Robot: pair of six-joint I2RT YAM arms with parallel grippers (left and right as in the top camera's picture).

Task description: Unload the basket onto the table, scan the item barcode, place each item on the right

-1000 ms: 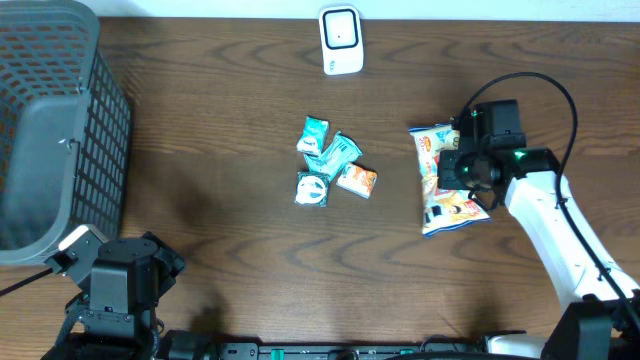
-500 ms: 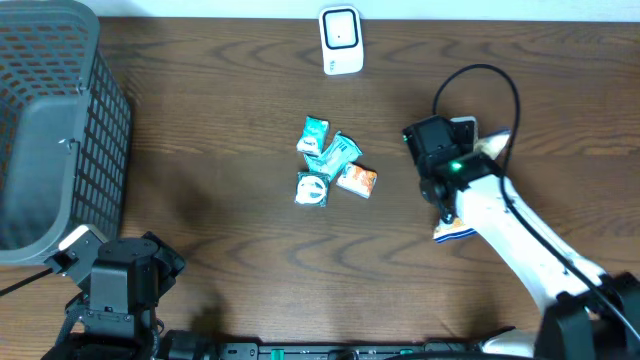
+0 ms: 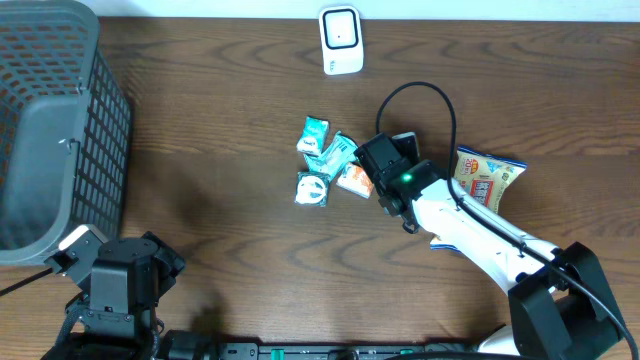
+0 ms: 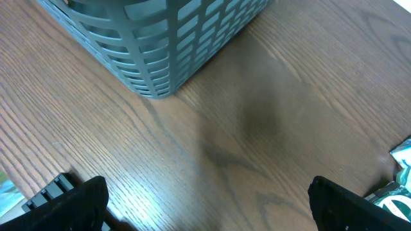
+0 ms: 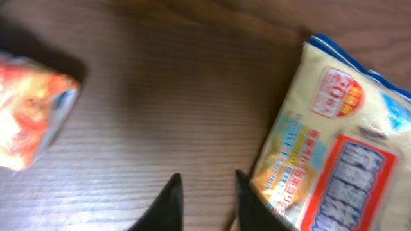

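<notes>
The item, a yellow snack bag [image 3: 486,179], lies flat on the table right of centre, free of both grippers. In the right wrist view the bag [image 5: 337,151] fills the right side, and its edge touches or sits just beside the right fingertip [image 5: 247,196]. My right gripper [image 5: 207,192] is slightly open over bare wood, with nothing between its fingers. The white scanner [image 3: 340,41] stands at the back edge. My left gripper [image 4: 209,208] is wide open over bare table at the front left. No barcode can be made out.
A cluster of small teal and orange packets [image 3: 331,165] lies just left of the right wrist [image 3: 392,167]; one orange packet [image 5: 29,122] shows in the right wrist view. A grey basket [image 3: 50,130] stands at the far left, and its corner [image 4: 160,45] shows in the left wrist view.
My right arm has swung left, away from the snack bag it was gripping. Its jaws have parted and the bag now lies loose to its right. The left arm has not moved.
</notes>
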